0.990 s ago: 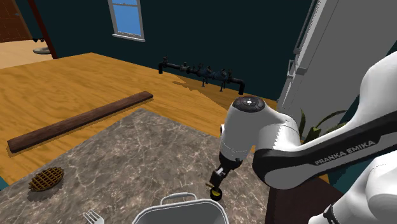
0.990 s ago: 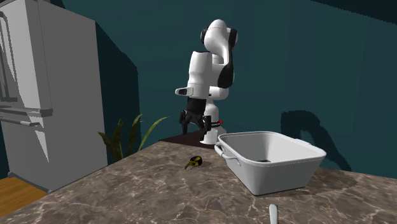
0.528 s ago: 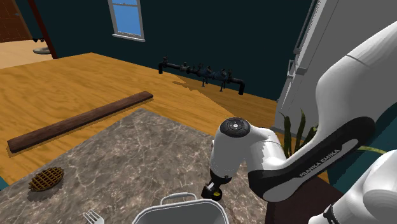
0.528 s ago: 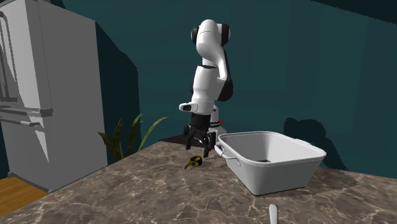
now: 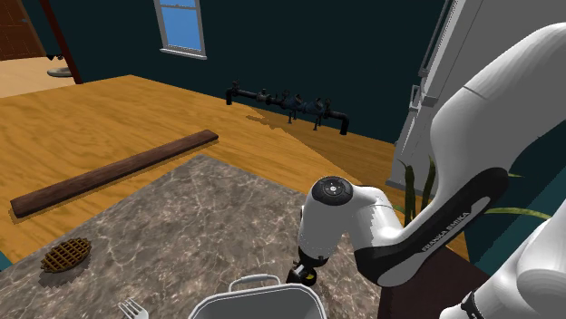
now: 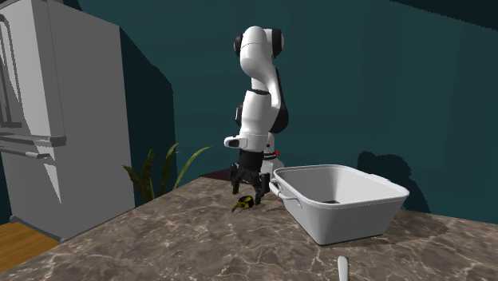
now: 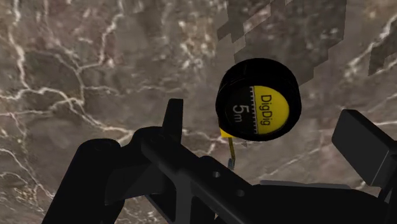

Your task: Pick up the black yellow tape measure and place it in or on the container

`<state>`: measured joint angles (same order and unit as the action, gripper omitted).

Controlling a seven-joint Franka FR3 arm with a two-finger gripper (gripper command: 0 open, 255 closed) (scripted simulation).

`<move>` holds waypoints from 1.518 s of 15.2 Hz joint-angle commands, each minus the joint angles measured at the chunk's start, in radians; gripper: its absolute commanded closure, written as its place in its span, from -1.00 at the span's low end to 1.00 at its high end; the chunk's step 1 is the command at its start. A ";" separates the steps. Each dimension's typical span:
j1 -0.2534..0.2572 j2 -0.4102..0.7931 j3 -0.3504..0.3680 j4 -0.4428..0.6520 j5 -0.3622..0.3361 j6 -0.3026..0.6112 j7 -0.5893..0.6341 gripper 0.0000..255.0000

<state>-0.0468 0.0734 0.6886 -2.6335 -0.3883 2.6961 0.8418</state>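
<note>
The end effector is hanging released just above the desk. Its two black fingers are standing wide apart, with the tape measure between them and touching neither. The tape measure, a black case with a yellow face reading "5m", is lying on the veined brown stone with a short stub of yellow blade sticking out. The container, a white tub with loop handles, is sitting just beside it on the second exterior view's right. The tub's near handle is crowding the end effector more than anything else. In the shoulder view the arm's own wrist is covering most of the tape measure, so whether the fingertips are reaching the stone is hard to say. A white fork and a brown lattice disc are lying well apart across the desk. A plant and a grey refrigerator are standing beyond its edge.
</note>
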 commanded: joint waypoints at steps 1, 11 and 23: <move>0.000 0.001 -0.001 0.000 -0.003 0.001 0.002 -1.00; 0.000 0.001 -0.001 0.000 -0.002 0.001 0.002 1.00; 0.028 -0.193 0.022 -0.001 0.313 -0.125 -0.238 1.00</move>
<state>-0.0260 -0.0963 0.7148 -2.6332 -0.1094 2.5871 0.6311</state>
